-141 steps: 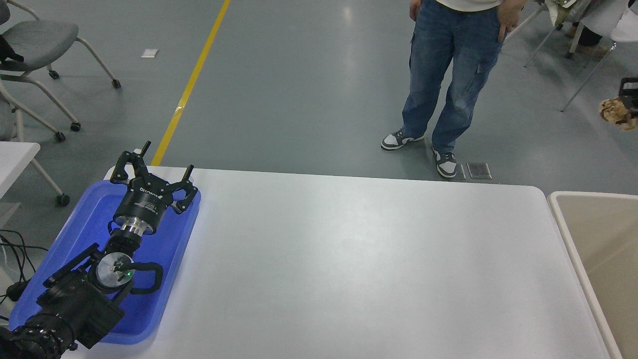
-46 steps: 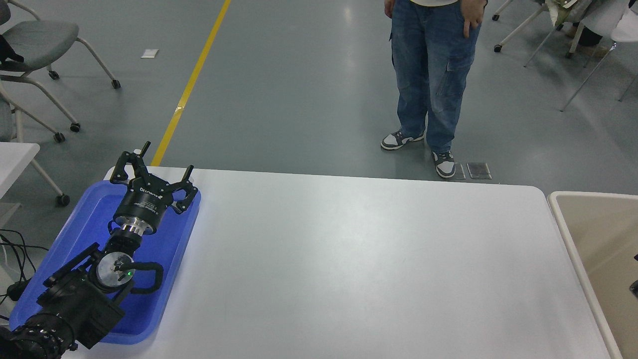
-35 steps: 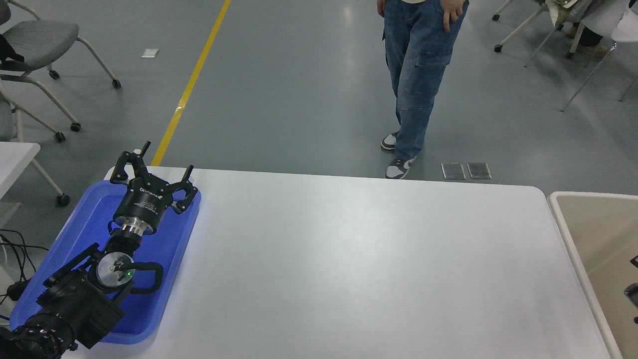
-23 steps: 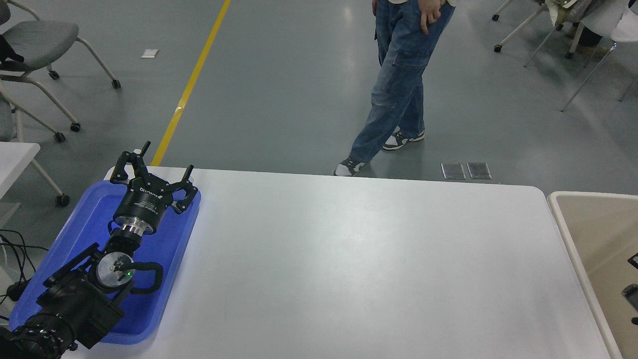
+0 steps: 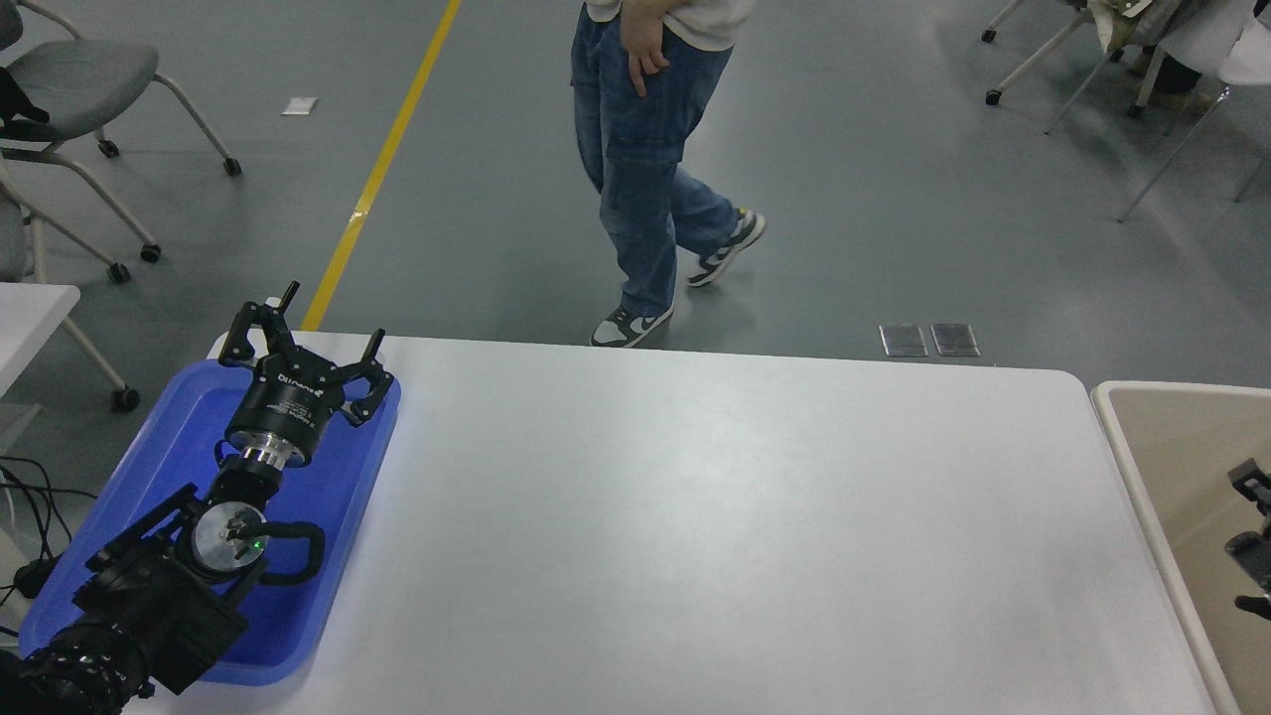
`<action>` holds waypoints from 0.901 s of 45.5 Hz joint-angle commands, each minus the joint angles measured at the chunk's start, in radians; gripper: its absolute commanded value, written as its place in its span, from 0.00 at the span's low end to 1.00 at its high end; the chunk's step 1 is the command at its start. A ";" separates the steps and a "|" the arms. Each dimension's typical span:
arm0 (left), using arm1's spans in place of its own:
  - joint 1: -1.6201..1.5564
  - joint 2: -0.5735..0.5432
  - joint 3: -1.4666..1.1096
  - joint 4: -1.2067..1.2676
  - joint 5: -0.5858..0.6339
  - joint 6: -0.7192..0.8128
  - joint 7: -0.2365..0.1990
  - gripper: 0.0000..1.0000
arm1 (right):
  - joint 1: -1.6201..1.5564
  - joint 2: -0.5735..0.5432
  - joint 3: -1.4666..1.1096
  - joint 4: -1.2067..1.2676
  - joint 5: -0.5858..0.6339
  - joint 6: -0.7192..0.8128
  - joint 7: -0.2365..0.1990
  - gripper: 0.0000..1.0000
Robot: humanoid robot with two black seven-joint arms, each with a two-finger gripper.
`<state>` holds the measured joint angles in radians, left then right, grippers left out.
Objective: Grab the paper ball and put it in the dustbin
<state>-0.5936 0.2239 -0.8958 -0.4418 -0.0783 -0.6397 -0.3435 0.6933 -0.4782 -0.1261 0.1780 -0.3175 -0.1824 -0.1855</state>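
1. Head view: the right gripper [image 5: 1253,531] barely enters at the table's [image 5: 695,516] right edge, over the dustbin [image 5: 1157,437]; whether it is clenched or released I cannot tell.
2. The paper ball is not visible anywhere, so its direction from either claw cannot be told.
3. The left gripper [image 5: 298,333] rests spread and empty over the blue tray [image 5: 179,437] at the left edge.

Beige dustbin [image 5: 1142,467] stands at table's right end.

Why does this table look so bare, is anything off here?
Nothing is spilled or broken. No paper ball shows anywhere. The left gripper rests open over the blue tray, and only a sliver of the right gripper shows above the dustbin.
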 commanded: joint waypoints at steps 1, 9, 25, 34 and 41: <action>0.000 0.000 0.000 0.000 0.000 0.000 0.000 1.00 | 0.074 -0.060 0.334 0.129 0.002 0.001 0.003 1.00; 0.000 0.000 0.000 0.000 0.000 0.000 0.000 1.00 | 0.115 -0.119 0.577 0.288 -0.002 0.003 0.005 1.00; 0.001 0.000 0.000 0.000 0.000 0.000 0.001 1.00 | 0.098 -0.145 0.910 0.528 -0.014 0.004 0.300 1.00; 0.001 0.000 0.000 0.000 0.000 0.000 0.000 1.00 | -0.004 -0.129 1.037 0.621 -0.014 0.017 0.567 1.00; 0.001 0.000 0.000 0.000 0.000 0.000 0.000 1.00 | -0.078 -0.089 1.120 0.632 -0.014 0.119 0.636 1.00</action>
<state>-0.5927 0.2239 -0.8959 -0.4418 -0.0782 -0.6397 -0.3436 0.7155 -0.6032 0.8337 0.7423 -0.3298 -0.1543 0.2683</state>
